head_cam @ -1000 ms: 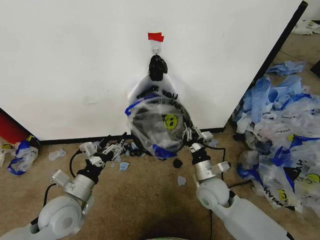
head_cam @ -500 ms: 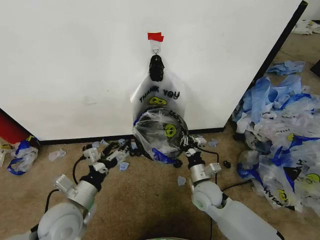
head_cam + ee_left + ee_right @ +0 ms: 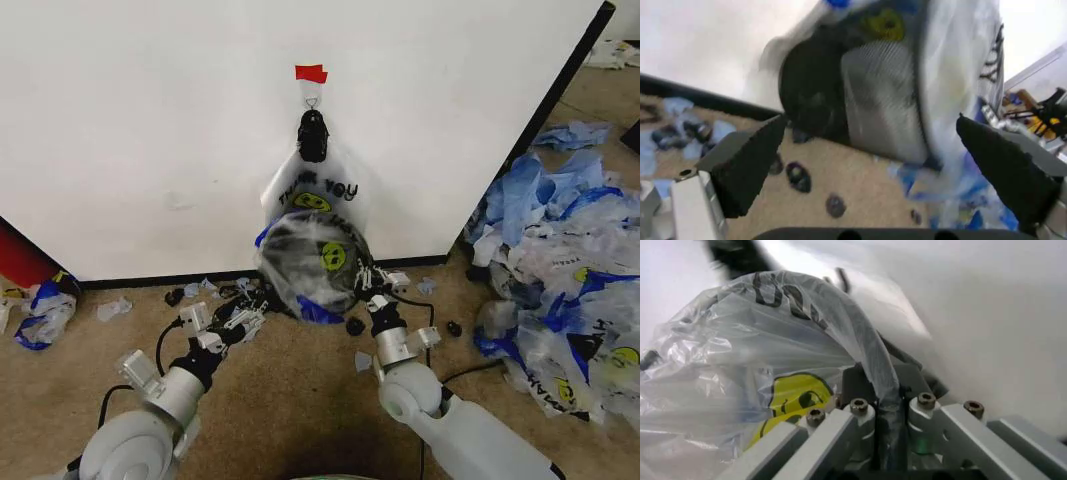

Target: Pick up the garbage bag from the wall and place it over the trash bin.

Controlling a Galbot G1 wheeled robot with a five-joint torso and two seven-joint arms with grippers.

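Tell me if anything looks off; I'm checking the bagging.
Yes: the trash bin is held up tipped in front of the wall, mouth toward the robot, garbage bag stretched over it. The right gripper pinches its rim.

Glossy crinkled plastic garbage bag (image 3: 318, 262), black wire-mesh trash bin (image 3: 877, 95), matt white wall (image 3: 150, 130)

trash bin (image 3: 312, 268) held up in front of wall (image 3: 150, 130) | garbage bag (image 3: 330, 250) over it | left claw (image 3: 243, 312) left, right claw (image 3: 372, 285) right

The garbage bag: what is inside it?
The black mesh trash bin shows through the garbage bag, which covers its top. The bin's inside is hidden by crumpled plastic.
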